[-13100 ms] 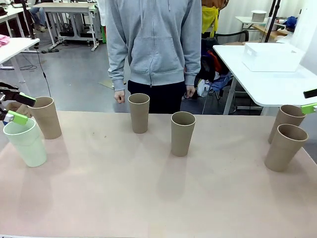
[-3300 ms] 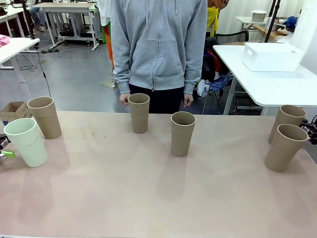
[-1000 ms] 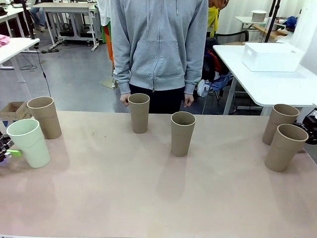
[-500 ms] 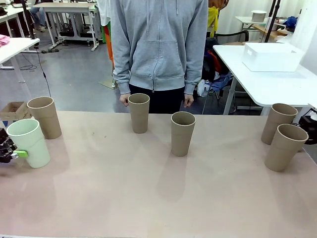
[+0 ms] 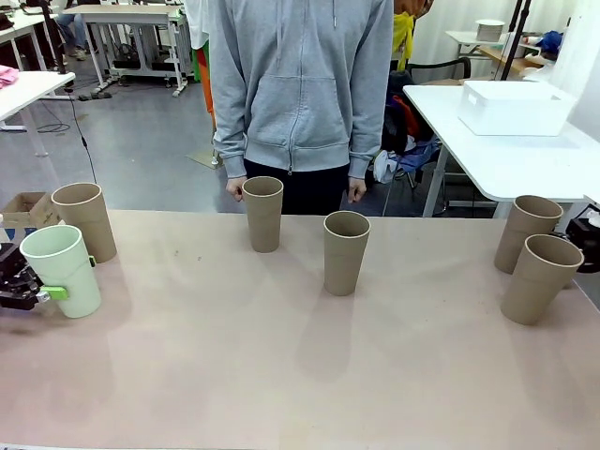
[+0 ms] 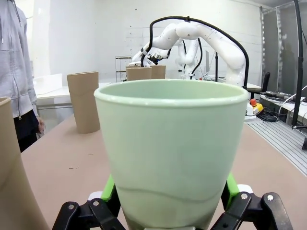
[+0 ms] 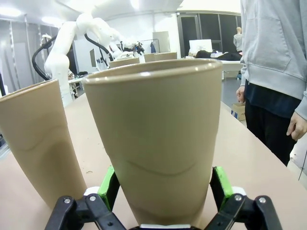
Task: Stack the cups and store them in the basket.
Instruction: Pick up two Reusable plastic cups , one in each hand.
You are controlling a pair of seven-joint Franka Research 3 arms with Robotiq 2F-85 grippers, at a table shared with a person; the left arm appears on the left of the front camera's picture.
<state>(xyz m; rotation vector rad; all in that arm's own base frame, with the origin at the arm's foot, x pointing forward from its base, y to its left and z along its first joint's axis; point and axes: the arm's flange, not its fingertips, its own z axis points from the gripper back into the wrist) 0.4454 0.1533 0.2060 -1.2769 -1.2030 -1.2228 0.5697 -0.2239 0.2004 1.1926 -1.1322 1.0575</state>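
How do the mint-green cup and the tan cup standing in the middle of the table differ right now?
Colour: the mint-green cup is pale green, the middle tan cup cardboard brown. Place: the green one stands near the table's left edge, the tan one near its centre. Contact: the left gripper has a finger on each side of the green cup, while nothing touches the tan cup. Both are upright, handleless, tapered and empty.

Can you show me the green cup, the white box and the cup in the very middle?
Pale mint-green tumbler cup (image 5: 62, 272), front view, on its side wall.
White rectangular plastic basket (image 5: 514, 110), front view, on its near wall.
Middle tan-brown tumbler cup (image 5: 346, 258), front view, on its side wall.
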